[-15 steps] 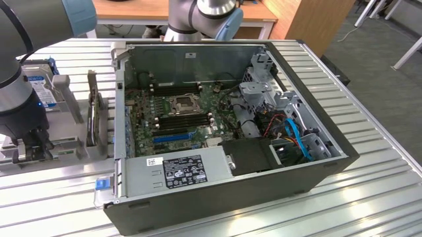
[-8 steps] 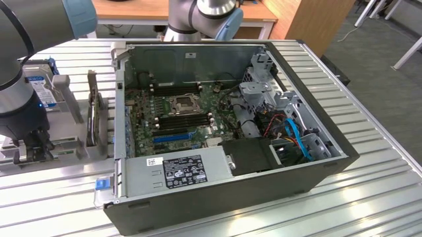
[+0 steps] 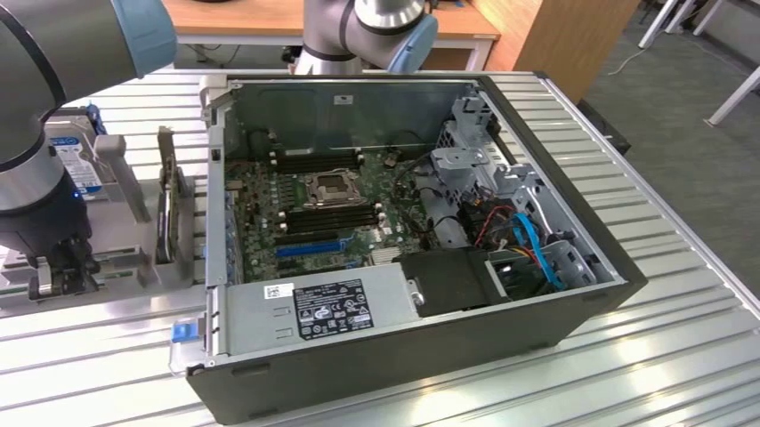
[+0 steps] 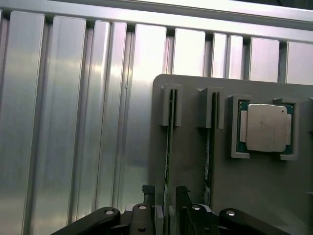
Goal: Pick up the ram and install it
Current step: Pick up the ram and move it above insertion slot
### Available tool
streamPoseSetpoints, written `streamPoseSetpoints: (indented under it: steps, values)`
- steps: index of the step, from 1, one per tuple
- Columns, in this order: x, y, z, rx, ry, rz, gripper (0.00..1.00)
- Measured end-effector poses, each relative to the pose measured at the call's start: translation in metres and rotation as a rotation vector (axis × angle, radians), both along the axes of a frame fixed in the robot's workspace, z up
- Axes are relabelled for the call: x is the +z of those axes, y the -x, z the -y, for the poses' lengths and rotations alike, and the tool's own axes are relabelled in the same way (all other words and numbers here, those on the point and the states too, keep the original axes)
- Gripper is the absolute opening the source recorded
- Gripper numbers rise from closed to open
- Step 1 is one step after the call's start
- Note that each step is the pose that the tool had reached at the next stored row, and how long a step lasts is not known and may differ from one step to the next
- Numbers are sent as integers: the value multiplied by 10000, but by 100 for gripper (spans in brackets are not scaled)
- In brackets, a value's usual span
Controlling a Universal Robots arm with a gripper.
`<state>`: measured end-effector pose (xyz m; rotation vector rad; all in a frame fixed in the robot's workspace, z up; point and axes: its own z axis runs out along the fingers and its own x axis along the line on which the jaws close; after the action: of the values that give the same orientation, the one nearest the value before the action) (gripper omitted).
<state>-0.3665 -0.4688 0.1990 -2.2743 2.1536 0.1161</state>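
Two rams stand on edge in slots of a grey holder. My gripper is open, and its dark fingers straddle the end of one ram with a gap on each side. The other ram stands in the neighbouring slot. In the exterior view the gripper is down at the holder on that view's left, beside the open computer case. The motherboard inside the case has empty dark memory slots on either side of the processor socket.
A processor chip lies in a pocket of the holder. A dark expansion card and a hard drive stand upright near the gripper. The power supply, blue cables and the drive cage crowd the case. The ribbed metal table surrounds everything.
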Motion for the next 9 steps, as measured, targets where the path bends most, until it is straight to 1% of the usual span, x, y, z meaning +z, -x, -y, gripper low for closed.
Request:
streamPoseSetpoints:
  steps: [9]
  values:
    - [-11,0,0,0,-1,2,31]
